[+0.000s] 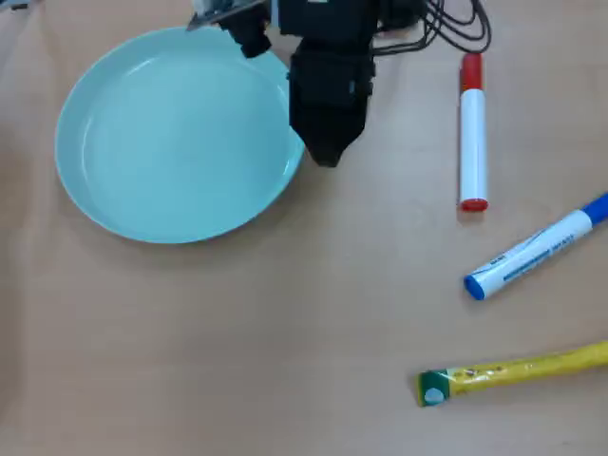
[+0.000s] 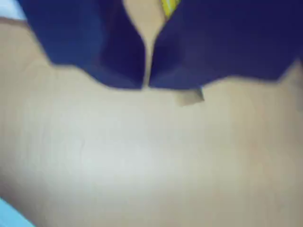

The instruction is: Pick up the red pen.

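Observation:
The red pen [image 1: 473, 131], a white-barrelled marker with a red cap and red end plug, lies upright in the overhead view at the upper right of the table. My black gripper [image 1: 328, 157] hangs to its left, over the right rim of the plate, well apart from the pen. In the wrist view the two dark jaws nearly meet above bare table, with only a thin slit between the tips of the gripper [image 2: 147, 85] and nothing held. Part of the red pen's white barrel is in the wrist view, at the top left corner.
A pale blue plate [image 1: 95, 104] fills the upper left. A white marker with blue cap [image 1: 537, 247] lies slanted at the right. A yellow pen with green tip [image 1: 513, 370] lies below it. Black cables [image 1: 456, 28] trail at the top.

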`<state>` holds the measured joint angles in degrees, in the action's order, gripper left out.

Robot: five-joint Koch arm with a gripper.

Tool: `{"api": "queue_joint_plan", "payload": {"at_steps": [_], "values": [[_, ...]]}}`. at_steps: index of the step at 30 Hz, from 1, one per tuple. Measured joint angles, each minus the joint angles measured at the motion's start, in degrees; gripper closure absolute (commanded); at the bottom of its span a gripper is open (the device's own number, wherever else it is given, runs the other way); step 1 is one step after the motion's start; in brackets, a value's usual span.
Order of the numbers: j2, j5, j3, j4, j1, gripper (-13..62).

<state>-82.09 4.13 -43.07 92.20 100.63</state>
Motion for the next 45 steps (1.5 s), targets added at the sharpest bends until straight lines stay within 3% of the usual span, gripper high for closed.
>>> {"api": "queue_joint_plan", "payload": {"at_steps": [15, 22, 30, 39, 45], "values": [[0.00, 0.00, 0.00, 8.88, -1.41, 51.5], [-0.88, -1.32, -12.04, 8.88, -14.06, 50.7], [-10.99, -16.70, -28.39, 3.25, -19.86, 34.4], [-14.24, -30.41, -42.01, 2.02, -28.48, 29.7], [-17.23, -42.36, -46.93, 2.02, -31.99, 14.2]]}}
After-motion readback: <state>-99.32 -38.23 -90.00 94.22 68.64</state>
